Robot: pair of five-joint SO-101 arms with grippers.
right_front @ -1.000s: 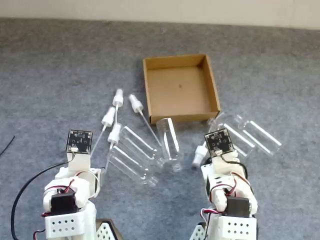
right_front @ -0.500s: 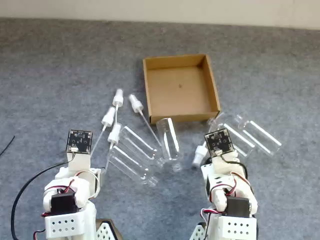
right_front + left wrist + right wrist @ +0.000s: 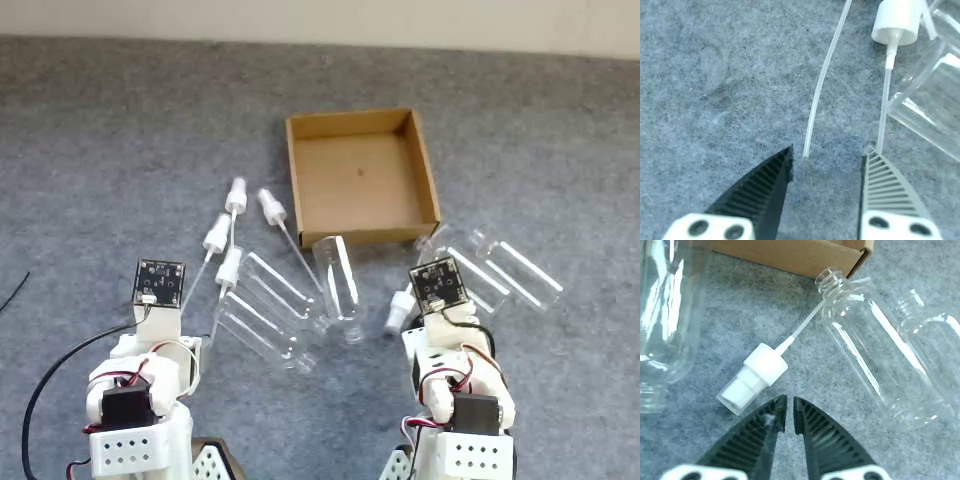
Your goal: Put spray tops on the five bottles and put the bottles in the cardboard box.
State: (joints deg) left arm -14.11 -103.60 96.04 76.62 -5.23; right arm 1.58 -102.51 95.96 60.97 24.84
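Observation:
The open cardboard box (image 3: 362,180) lies at the middle back, with nothing in it. Five clear bottles lie capless on the grey felt: two at the left (image 3: 262,310), one under the box (image 3: 338,285), two at the right (image 3: 495,268). Several white spray tops (image 3: 232,228) lie left of the box, and one more (image 3: 400,310) sits by the right arm. My left gripper (image 3: 829,152) is open just above the felt, with a dip tube (image 3: 822,85) ending between its fingertips. My right gripper (image 3: 790,404) is shut and empty, right beside a spray top (image 3: 756,374) whose tube passes under a bottle's neck (image 3: 832,282).
The box wall (image 3: 790,255) stands just beyond the right gripper, with bottles on both sides of it (image 3: 665,305) (image 3: 932,345). By the left gripper lie a second spray top (image 3: 897,22) and a bottle (image 3: 935,110). Bare felt stretches to the far left and far right.

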